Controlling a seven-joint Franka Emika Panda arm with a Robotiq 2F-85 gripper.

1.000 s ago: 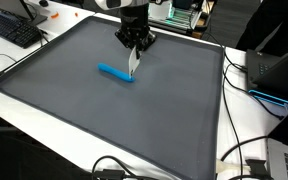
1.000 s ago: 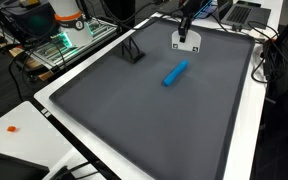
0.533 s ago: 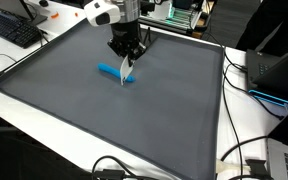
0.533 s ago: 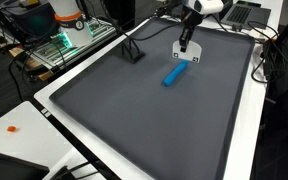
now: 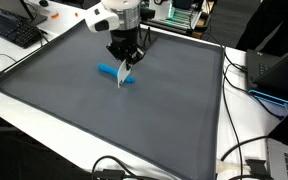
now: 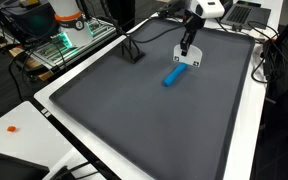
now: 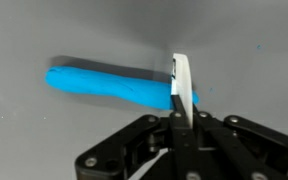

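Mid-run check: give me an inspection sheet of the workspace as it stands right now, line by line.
Surface: dark grey mat lying flat on a white table.
Job's things: blue cylinder lying on the mat; white strip standing on edge at one end of it, contact not clear.
Clutter: black stand on the mat; small orange bit on the table.
Grippers: hand shut on the white strip, low over the cylinder.
Cables: black cables beside the mat's edge.
Surroundings: keyboard off the mat; lab gear behind.
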